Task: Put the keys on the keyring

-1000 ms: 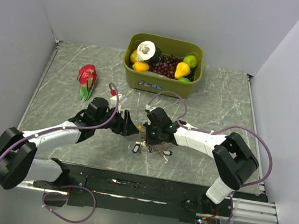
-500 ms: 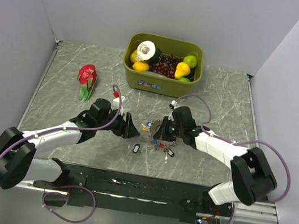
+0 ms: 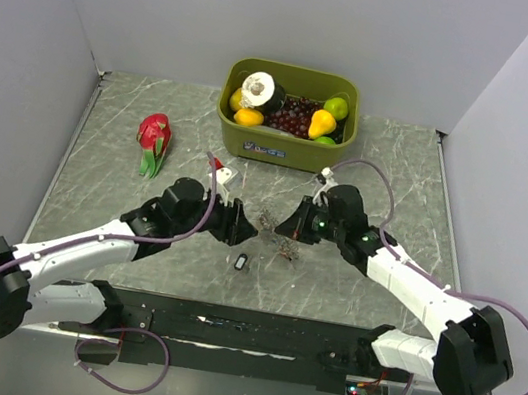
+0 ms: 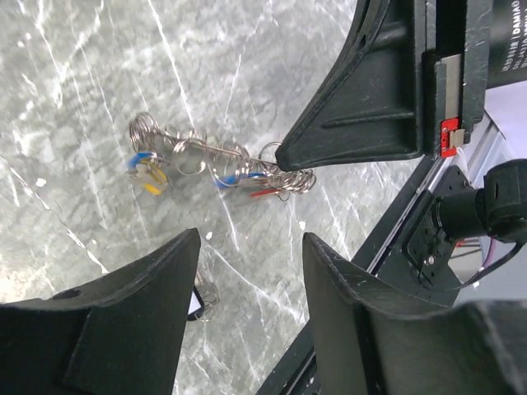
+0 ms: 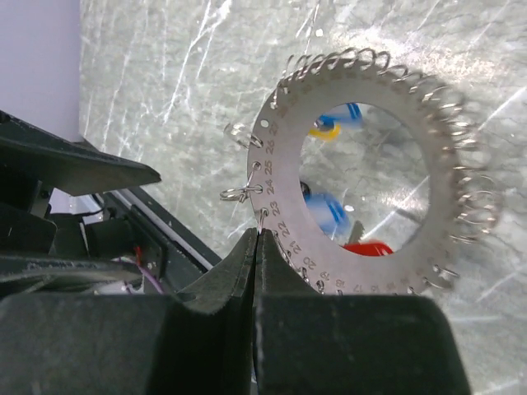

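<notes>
The keyring [image 5: 280, 177] is a flat grey ring with numbered holes and small wire loops round its rim. My right gripper [image 5: 257, 234] is shut on one loop at its edge and holds it off the table. Blue [image 5: 333, 210], red [image 5: 370, 247] and yellow keys show through and below it. In the left wrist view the keyring [image 4: 222, 160] is edge-on, with blue and yellow keys [image 4: 146, 171] at its left end. My left gripper [image 4: 251, 239] is open with nothing between its fingers. A black key [image 4: 196, 300] lies on the table beside its left finger. From above the black key [image 3: 241, 262] sits just in front of the left gripper's fingertips.
An olive bin [image 3: 235, 135] full of fruit stands at the back of the table. A red dragon fruit [image 3: 153, 138] lies at the left. The black mounting rail [image 3: 252, 329] runs along the near edge.
My right gripper drew back to the right with the keyring and its keys, lifting them off the table. The left gripper shifted right and narrowed a little. The black key stayed put.
</notes>
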Controlling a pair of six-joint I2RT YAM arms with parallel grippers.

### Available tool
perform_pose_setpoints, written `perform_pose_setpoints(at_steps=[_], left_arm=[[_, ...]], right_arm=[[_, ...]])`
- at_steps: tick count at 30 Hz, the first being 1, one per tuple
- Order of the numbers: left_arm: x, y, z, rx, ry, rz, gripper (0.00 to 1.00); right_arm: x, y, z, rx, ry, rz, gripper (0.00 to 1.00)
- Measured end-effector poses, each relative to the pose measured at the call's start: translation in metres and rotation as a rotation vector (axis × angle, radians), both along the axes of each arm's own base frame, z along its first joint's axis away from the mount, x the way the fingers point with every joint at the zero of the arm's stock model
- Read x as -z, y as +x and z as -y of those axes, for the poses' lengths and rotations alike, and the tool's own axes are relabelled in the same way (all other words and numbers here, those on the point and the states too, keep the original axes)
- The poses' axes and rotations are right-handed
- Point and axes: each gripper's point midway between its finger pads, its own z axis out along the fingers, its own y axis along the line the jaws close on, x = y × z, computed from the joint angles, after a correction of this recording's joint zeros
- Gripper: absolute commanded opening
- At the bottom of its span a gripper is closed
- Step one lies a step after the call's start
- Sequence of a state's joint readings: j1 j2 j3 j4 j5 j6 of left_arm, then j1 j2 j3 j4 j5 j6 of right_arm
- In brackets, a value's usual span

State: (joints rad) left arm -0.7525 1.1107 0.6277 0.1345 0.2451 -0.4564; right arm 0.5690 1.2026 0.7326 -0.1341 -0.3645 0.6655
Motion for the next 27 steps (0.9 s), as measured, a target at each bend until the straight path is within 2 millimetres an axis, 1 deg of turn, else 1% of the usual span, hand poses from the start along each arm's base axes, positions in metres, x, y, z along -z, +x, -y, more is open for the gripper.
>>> perform_pose_setpoints(at_steps=[3, 6, 8, 10, 13, 17, 19, 21, 22, 23, 25, 26, 27], left_arm=[[-0.008, -0.001, 0.000, -0.016, 0.000, 0.025, 0.58], [-0.014, 0.001, 0.000, -0.030, 0.002, 0.043, 0.58], [-0.014, 0.002, 0.000, -0.041, 0.006, 0.047, 0.58], [-0.012, 0.002, -0.001, -0.049, 0.014, 0.043, 0.59], [-0.010, 0.002, -0.003, -0.058, 0.024, 0.039, 0.59], [-0.011, 0.003, -0.003, -0.062, 0.024, 0.040, 0.60], [-0.011, 0.003, -0.003, -0.063, 0.023, 0.041, 0.60], [-0.009, 0.003, -0.004, -0.067, 0.026, 0.040, 0.61], [-0.009, 0.003, -0.004, -0.067, 0.028, 0.039, 0.61], [-0.008, 0.003, -0.004, -0.068, 0.029, 0.038, 0.62], [-0.008, 0.003, -0.004, -0.068, 0.029, 0.038, 0.62], [-0.008, 0.003, -0.004, -0.068, 0.030, 0.038, 0.62], [-0.007, 0.003, -0.004, -0.069, 0.029, 0.038, 0.63]], right_arm=[[-0.003, -0.002, 0.004, 0.009, -0.005, -0.001, 0.00], [0.003, -0.004, 0.010, 0.027, -0.034, -0.020, 0.00], [0.010, -0.003, 0.016, 0.055, -0.066, -0.031, 0.00], [0.018, -0.001, 0.024, 0.092, -0.107, -0.038, 0.00], [0.040, -0.004, 0.041, 0.154, -0.180, -0.068, 0.00], [0.069, -0.015, 0.060, 0.209, -0.263, -0.130, 0.00], [0.080, -0.019, 0.064, 0.220, -0.285, -0.162, 0.00], [0.087, -0.019, 0.062, 0.217, -0.287, -0.185, 0.01], [0.090, -0.019, 0.059, 0.210, -0.282, -0.196, 0.07], [0.093, -0.019, 0.056, 0.201, -0.277, -0.207, 0.33], [0.097, -0.019, 0.048, 0.177, -0.254, -0.225, 0.52], [0.098, -0.020, 0.043, 0.156, -0.241, -0.228, 0.67], [0.098, -0.020, 0.039, 0.143, -0.228, -0.227, 0.75]])
